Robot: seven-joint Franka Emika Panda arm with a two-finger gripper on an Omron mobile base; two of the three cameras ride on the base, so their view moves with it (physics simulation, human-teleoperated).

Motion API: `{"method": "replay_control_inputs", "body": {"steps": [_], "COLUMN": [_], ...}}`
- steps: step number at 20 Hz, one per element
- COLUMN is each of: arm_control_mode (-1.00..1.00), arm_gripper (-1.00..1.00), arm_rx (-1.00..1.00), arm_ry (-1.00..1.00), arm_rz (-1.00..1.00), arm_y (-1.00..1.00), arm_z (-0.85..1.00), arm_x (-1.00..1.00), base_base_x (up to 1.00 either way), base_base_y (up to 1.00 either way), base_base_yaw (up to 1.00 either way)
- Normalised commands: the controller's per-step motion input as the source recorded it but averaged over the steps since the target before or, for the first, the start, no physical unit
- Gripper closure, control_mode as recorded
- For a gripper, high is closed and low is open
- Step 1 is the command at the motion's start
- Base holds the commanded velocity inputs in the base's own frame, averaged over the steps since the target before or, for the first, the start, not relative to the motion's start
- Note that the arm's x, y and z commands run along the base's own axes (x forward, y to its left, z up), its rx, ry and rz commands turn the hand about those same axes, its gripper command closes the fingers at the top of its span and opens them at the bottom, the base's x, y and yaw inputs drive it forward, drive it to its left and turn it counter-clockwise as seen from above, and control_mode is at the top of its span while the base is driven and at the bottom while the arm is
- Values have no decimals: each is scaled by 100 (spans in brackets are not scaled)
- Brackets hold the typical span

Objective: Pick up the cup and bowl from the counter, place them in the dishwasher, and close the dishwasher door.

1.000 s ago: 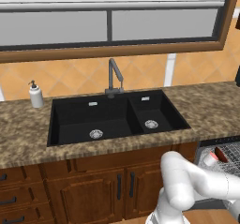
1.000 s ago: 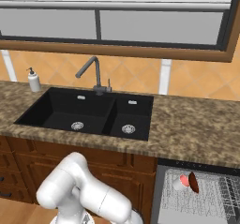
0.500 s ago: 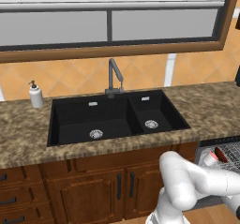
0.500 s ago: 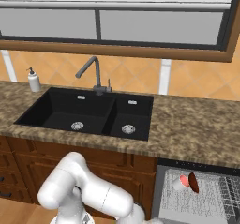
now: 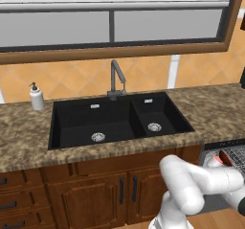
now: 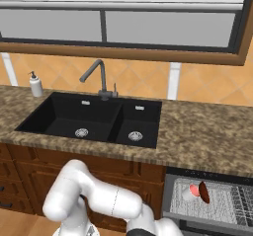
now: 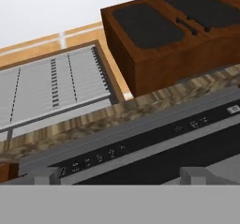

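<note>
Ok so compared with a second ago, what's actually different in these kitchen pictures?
The arm has shifted and the dishwasher door has swung partly up: in the right base view the forearm has stretched further toward the lower right, below the dishwasher rack. Nothing was picked up or let go. The cup and bowl lie in the rack as before, and the sink, faucet and soap bottle are unmoved.
</note>
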Motion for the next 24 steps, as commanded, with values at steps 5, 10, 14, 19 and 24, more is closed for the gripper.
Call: {"method": "replay_control_inputs", "body": {"steps": [5,10,14,19,24], "arm_control_mode": [-100,-100,-100,-100,-100], "arm_gripper": [-100,-100,-100,-100,-100], "arm_rx": [-8,-7,-8,-5,-4], "arm_ry": [-2,5,6,7,7], "arm_rz": [-5,-4,-5,-4,-2], "arm_y": [22,4,0,0,0], "arm_z": [-7,-2,-1,-7,-2], "arm_x": [100,100,100,100,100], "base_base_x": [0,0,0,0,0], "base_base_y": [0,0,0,0,0], "base_base_yaw": [0,0,0,0,0]}}
